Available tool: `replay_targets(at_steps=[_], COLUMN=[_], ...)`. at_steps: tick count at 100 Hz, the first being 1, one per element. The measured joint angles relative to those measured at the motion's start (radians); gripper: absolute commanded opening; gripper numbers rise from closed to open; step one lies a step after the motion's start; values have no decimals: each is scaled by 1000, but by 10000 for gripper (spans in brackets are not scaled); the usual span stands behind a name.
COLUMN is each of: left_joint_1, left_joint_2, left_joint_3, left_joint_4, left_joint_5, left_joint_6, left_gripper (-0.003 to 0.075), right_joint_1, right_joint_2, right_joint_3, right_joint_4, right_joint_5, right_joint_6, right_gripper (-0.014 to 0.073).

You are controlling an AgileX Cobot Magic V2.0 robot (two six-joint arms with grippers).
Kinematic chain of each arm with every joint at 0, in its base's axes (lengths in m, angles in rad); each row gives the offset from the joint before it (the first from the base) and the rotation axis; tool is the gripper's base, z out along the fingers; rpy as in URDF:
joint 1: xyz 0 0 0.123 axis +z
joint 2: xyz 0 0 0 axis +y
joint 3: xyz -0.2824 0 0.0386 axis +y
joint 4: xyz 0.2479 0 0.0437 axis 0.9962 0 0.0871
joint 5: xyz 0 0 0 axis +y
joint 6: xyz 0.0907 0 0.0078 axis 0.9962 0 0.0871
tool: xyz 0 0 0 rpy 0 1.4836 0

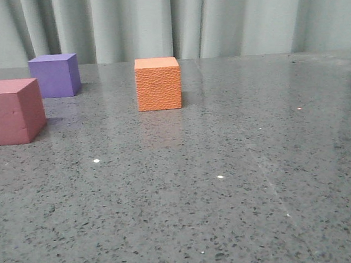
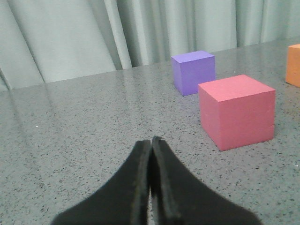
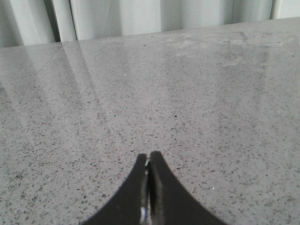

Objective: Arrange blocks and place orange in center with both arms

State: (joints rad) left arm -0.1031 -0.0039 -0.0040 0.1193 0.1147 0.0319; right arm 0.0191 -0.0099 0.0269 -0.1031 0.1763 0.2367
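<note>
The orange cube (image 1: 158, 84) with pebbled sides stands on the grey speckled table, mid-back in the front view. The pink-red cube (image 1: 11, 111) sits at the left edge, and the purple cube (image 1: 55, 75) stands behind it. No arm shows in the front view. In the left wrist view my left gripper (image 2: 151, 139) is shut and empty, low over the table, with the pink-red cube (image 2: 236, 111), the purple cube (image 2: 193, 71) and a sliver of the orange cube (image 2: 294, 64) ahead of it. My right gripper (image 3: 148, 155) is shut and empty over bare table.
A pale pleated curtain (image 1: 170, 23) hangs behind the table's far edge. The grey speckled tabletop (image 1: 225, 182) stretches right of the orange cube and across the foreground.
</note>
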Motion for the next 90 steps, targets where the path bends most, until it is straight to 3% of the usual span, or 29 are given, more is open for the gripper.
replay_targets(at_steps=[90], left_joint_1=[0], left_joint_2=[0], left_joint_3=[0], left_joint_4=[0], left_joint_5=[0], left_joint_6=[0], left_gripper=[-19], right_joint_1=[0], right_joint_2=[0], right_joint_3=[0], right_joint_4=[2], right_joint_5=[-20], right_joint_6=[-2], right_gripper=[-67])
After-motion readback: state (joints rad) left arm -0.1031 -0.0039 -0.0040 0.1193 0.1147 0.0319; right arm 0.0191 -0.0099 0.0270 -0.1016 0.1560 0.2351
